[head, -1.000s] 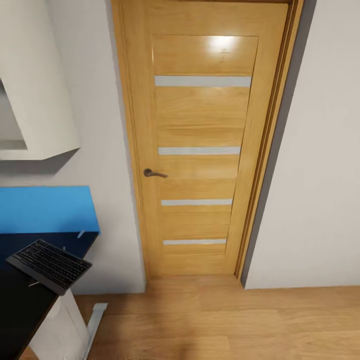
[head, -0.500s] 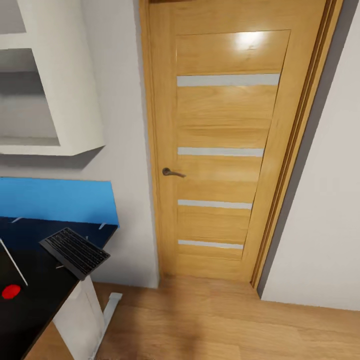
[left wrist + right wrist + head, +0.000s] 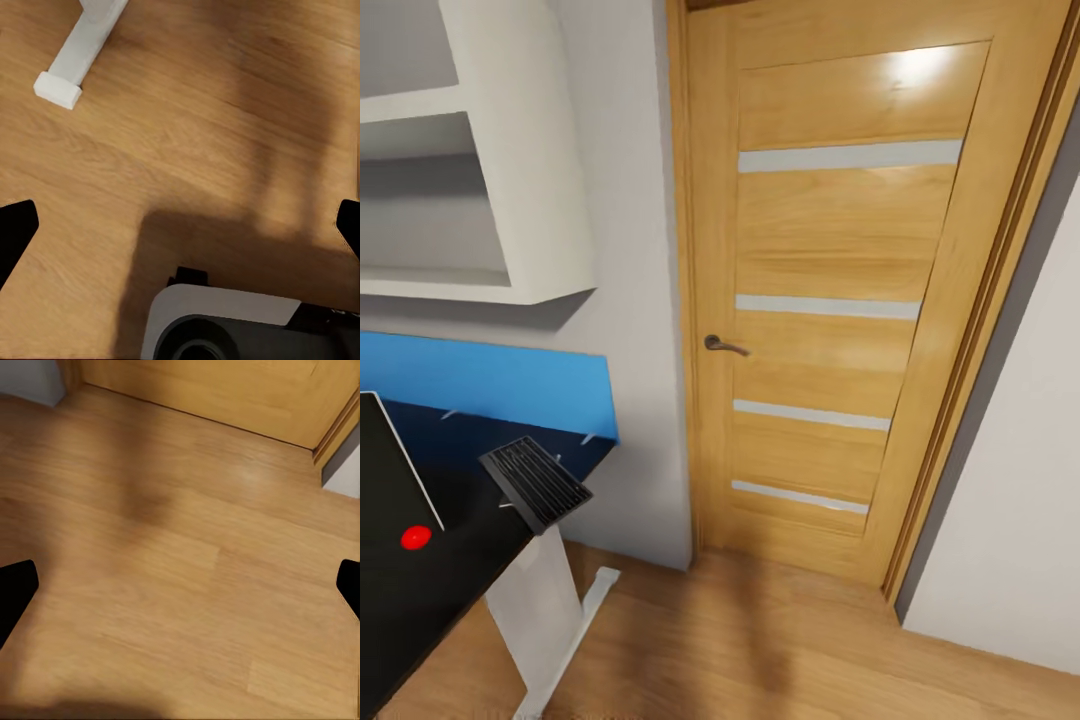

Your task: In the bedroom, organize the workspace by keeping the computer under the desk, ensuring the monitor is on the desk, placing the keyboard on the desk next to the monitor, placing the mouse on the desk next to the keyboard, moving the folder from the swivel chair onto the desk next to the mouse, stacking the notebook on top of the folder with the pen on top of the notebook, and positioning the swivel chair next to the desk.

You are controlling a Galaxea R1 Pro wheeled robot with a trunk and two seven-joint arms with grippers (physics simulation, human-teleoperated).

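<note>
The black desk (image 3: 455, 575) fills the lower left of the head view, standing on a white leg (image 3: 542, 612). A keyboard (image 3: 536, 484) with black keys lies at the desk's right corner, jutting past the edge. Left of it stands the black monitor (image 3: 385, 468) with a pale edge, cut off by the picture's border. My left gripper (image 3: 180, 229) is open over bare wooden floor, with the desk's white foot (image 3: 75, 56) ahead of it. My right gripper (image 3: 180, 589) is open too, above floor near the door's foot.
A shut wooden door (image 3: 840, 300) with a dark handle (image 3: 724, 346) faces me. A white wall shelf (image 3: 480, 170) hangs over the desk, above a blue wall panel (image 3: 490, 385). A red dot (image 3: 416, 537) shows on the desk. My own base (image 3: 225, 330) shows below the left gripper.
The whole head picture has shifted right, so the camera has turned left. The monitor's edge and the red dot have come into view; the keyboard lies as before on the desk corner.
</note>
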